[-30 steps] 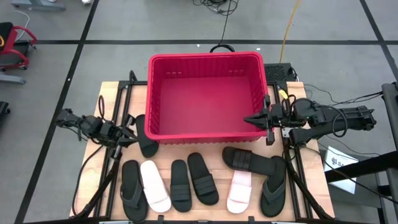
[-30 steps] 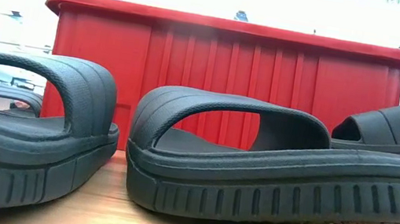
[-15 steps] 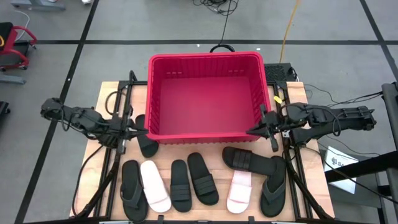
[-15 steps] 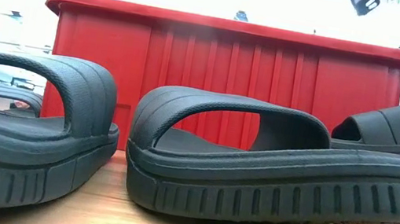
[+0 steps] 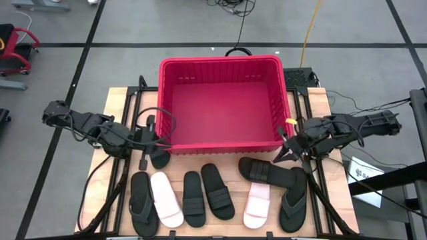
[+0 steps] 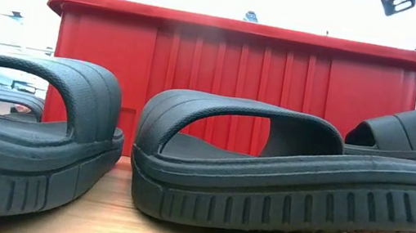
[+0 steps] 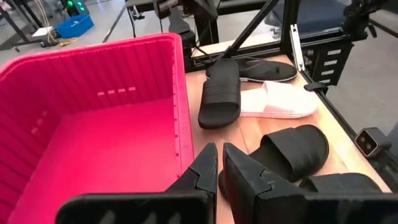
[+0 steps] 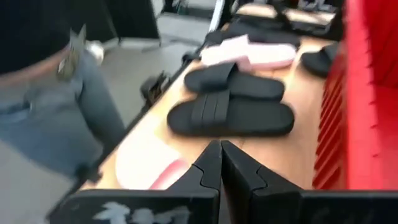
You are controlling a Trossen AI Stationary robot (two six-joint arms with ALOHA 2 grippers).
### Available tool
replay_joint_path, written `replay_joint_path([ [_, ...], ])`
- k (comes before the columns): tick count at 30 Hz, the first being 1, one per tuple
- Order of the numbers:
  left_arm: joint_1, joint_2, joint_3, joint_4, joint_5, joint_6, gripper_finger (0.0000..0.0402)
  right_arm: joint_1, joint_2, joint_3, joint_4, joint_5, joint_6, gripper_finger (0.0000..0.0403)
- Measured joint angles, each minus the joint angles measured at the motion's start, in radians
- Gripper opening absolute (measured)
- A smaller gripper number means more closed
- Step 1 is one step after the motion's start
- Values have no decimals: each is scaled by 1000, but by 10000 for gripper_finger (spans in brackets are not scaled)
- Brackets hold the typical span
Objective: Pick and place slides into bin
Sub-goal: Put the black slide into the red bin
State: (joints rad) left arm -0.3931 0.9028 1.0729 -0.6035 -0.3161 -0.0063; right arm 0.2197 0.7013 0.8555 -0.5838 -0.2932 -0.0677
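Note:
The red bin stands at the table's far middle. Several slides lie flat in a row along the near side: black ones, black flip-flops, a white one and a pink-white one. One more black slide lies by the bin's near left corner. My left gripper hovers shut above that corner, holding nothing. My right gripper hovers shut by the bin's near right corner, above the black slide there.
Black frame rails run along both table sides. A yellow cable and black cables lie on the floor behind the bin. A person's trouser leg shows beside the table in the right wrist view.
My left gripper has reached toward the table's right, up to the bin's near left corner, and has risen. My right gripper has swung from the bin's right wall toward the near edge and turned. Both stay shut. No slide has moved.

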Motion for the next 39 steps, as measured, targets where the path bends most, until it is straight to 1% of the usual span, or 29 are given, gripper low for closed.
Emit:
replay_joint_path([
  [3,0,17,19,2,0,0,26,33,6,0,-67,0,-70,0],
  [5,0,20,21,2,0,0,26,54,11,0,-103,0,-79,0],
  [8,0,20,21,3,0,-1,26,81,18,0,-132,1,-53,0],
  [12,0,20,21,3,0,-3,26,105,17,0,-139,1,35,0],
  [14,0,20,21,4,0,-2,26,118,19,0,-140,3,38,0],
  [18,0,20,21,3,0,-3,26,146,29,0,-140,4,-34,0],
  [23,0,20,21,4,0,-2,26,175,78,-23,-131,28,-31,0],
  [29,0,20,21,6,0,-2,26,211,126,-63,-132,34,-120,0],
  [30,0,20,21,6,0,-2,26,216,133,-65,-132,40,-129,0],
  [35,0,20,21,6,0,-2,26,248,154,-65,-131,143,-133,0],
  [39,0,20,21,6,0,-2,26,264,165,-65,-123,163,-160,0],
])
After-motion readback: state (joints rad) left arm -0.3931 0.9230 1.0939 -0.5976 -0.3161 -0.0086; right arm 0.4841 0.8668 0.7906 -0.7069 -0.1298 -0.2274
